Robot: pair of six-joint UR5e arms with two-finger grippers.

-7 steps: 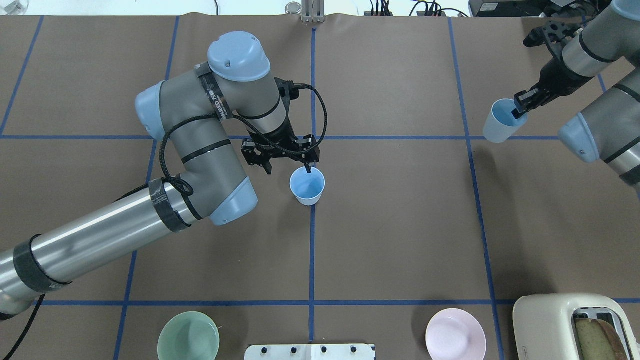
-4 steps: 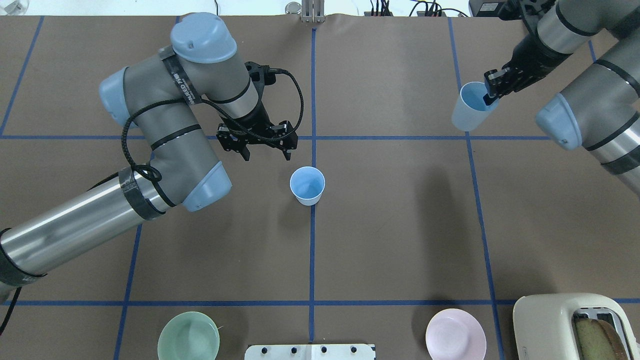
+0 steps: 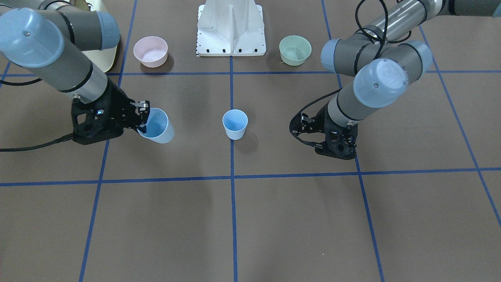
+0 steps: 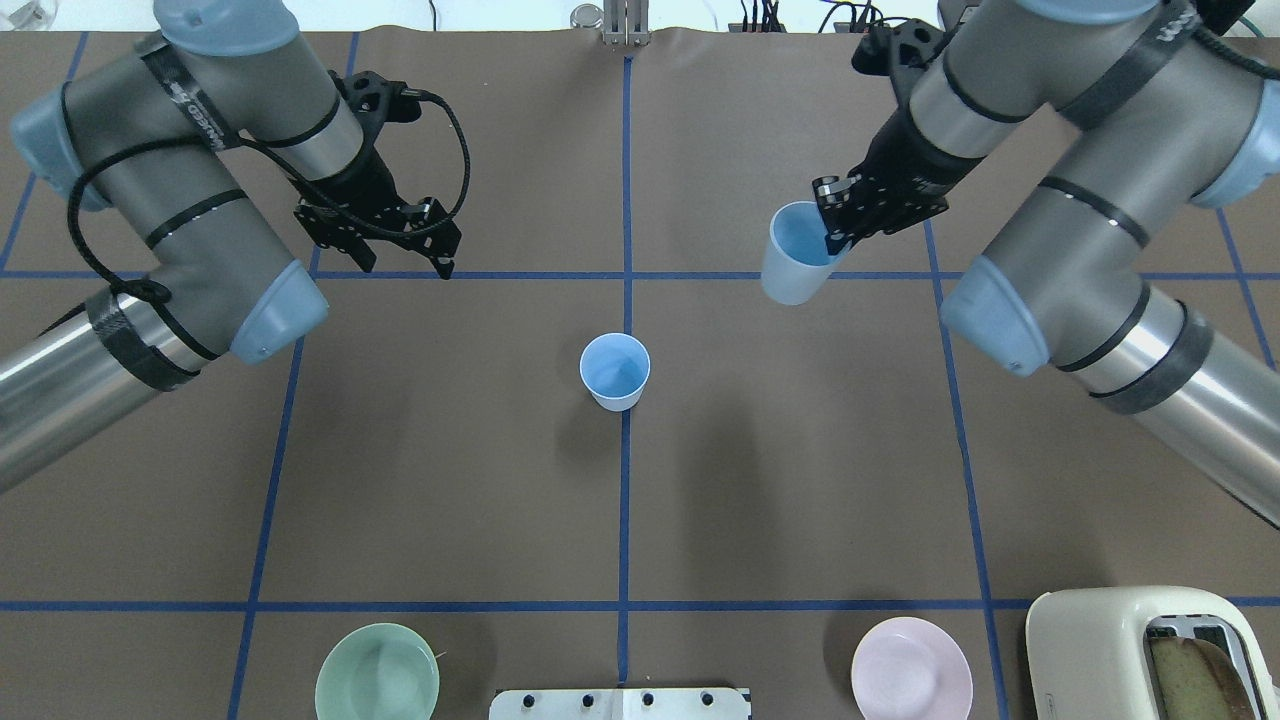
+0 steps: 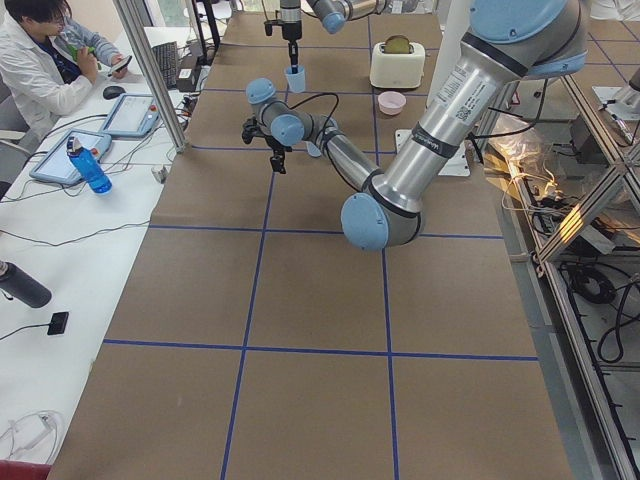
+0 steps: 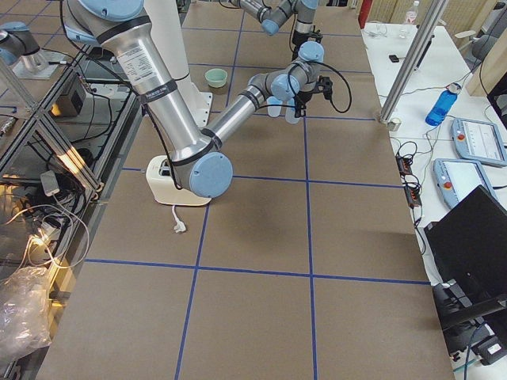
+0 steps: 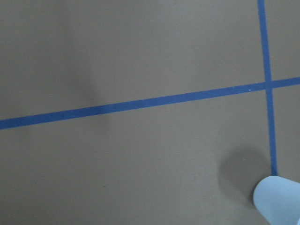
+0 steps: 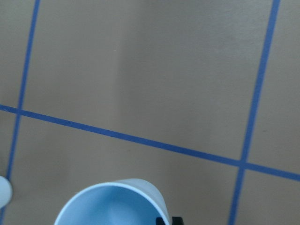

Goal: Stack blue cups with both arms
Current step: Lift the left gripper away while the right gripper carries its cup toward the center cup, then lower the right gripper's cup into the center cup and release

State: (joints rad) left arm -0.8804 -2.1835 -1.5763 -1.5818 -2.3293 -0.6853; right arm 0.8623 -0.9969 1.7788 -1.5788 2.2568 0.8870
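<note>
- The left hand (image 4: 403,262) has its fingers spread apart and holds nothing. It hangs over the surface (image 4: 800,480) between the left edge and the middle, toward the far edge.
- The standing blue cup (image 4: 614,370) is upright, mouth up, on the centre tape line (image 4: 624,500), midway between the left and right edges. It is well apart from both hands and nearer the robot-side edge than either.
- The held blue cup (image 4: 790,265) is tilted and clear of the surface, right of the middle, toward the far edge.
- The right hand (image 4: 833,232) is pinching the held blue cup at its rim, one finger inside the mouth. The cup body hangs below and to the left of the hand.
- The mint-green bowl (image 4: 377,672), pink bowl (image 4: 911,668) and toaster (image 4: 1120,650) stand along the robot-side edge.
</note>
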